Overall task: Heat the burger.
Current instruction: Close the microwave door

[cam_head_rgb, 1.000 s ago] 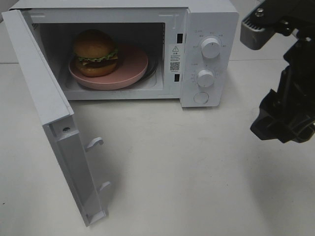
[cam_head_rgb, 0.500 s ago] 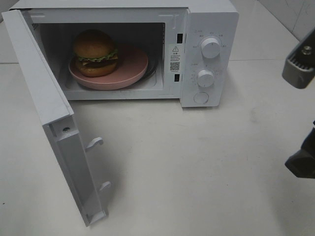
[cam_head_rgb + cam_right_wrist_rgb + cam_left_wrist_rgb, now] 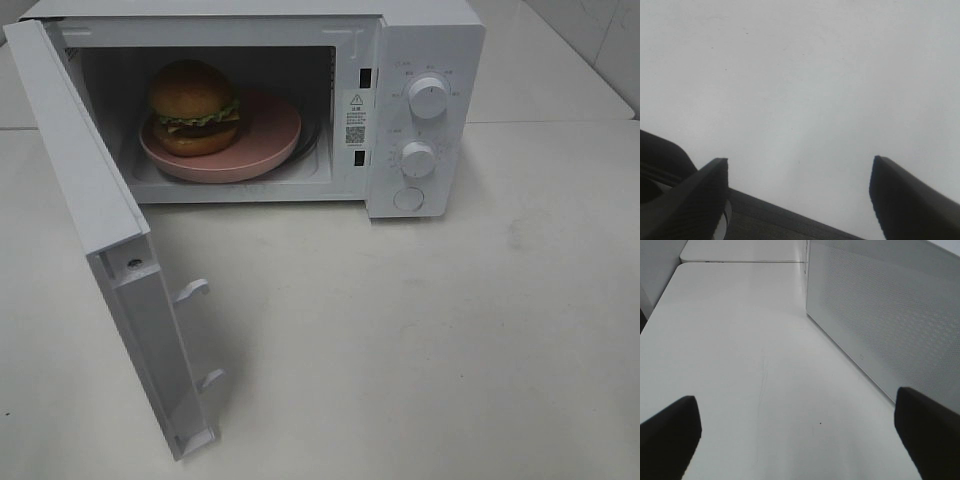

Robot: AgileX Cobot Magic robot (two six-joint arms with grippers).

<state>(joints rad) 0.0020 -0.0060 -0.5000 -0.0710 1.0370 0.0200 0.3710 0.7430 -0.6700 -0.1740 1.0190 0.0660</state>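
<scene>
Both the left gripper (image 3: 800, 427) and right gripper (image 3: 799, 187) are hanging spread, empty; the left is sitting nearer the open door (image 3: 85, 160), burger (image 3: 193, 108) upper left.

Right end effector (image 3: 797, 159) over white tabletop (image 3: 800, 75). Two dark fingers (image 3: 702, 197) spread wide, nothing between them, only bare tabletop in the gap. Dark crossbar (image 3: 790, 220) joins finger bases. Dark rounded housing (image 3: 660, 152) just beside one finger base, with small pale patch at its edge. Few tiny dark specks (image 3: 746, 33) on tabletop, well beyond end effector tips. No contact with tabletop discernible.
</scene>
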